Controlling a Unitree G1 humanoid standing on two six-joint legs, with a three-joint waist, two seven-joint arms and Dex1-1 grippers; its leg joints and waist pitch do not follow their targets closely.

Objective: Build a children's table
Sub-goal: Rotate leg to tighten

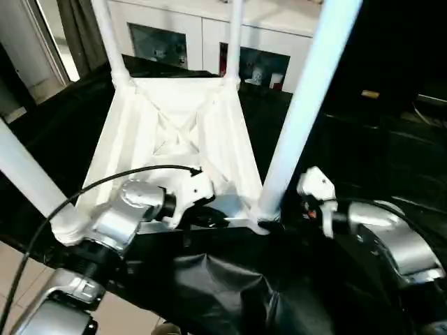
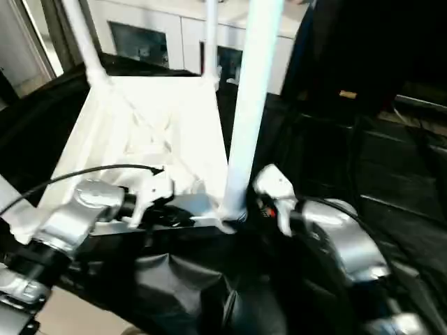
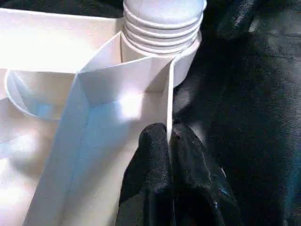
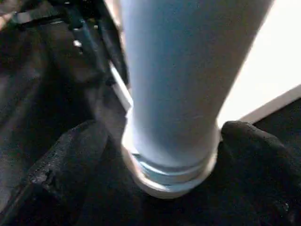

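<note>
The children's table lies upside down on a black cloth: its white ribbed tabletop [image 1: 174, 132] faces up. Four white legs stand in the corner sockets: near right [image 1: 300, 112], near left [image 1: 28, 181], far left [image 1: 108, 35] and far right [image 1: 234, 35]. My left gripper [image 3: 168, 134] is shut on the thin near rim wall of the tabletop, just beside the ribbed base of the near right leg [image 3: 162, 23]. My right gripper [image 4: 169, 150] is open, one black finger [image 4: 70, 160] on each side of that leg's base [image 4: 174, 94].
A white cabinet with glass doors [image 1: 209, 35] stands behind the table. The black cloth [image 1: 230, 286] hangs over the near edge of the work surface. Dark shelving [image 1: 391, 125] is on the right. Tiled floor [image 1: 133, 317] shows at lower left. A black cable [image 1: 105, 181] arcs over my left forearm.
</note>
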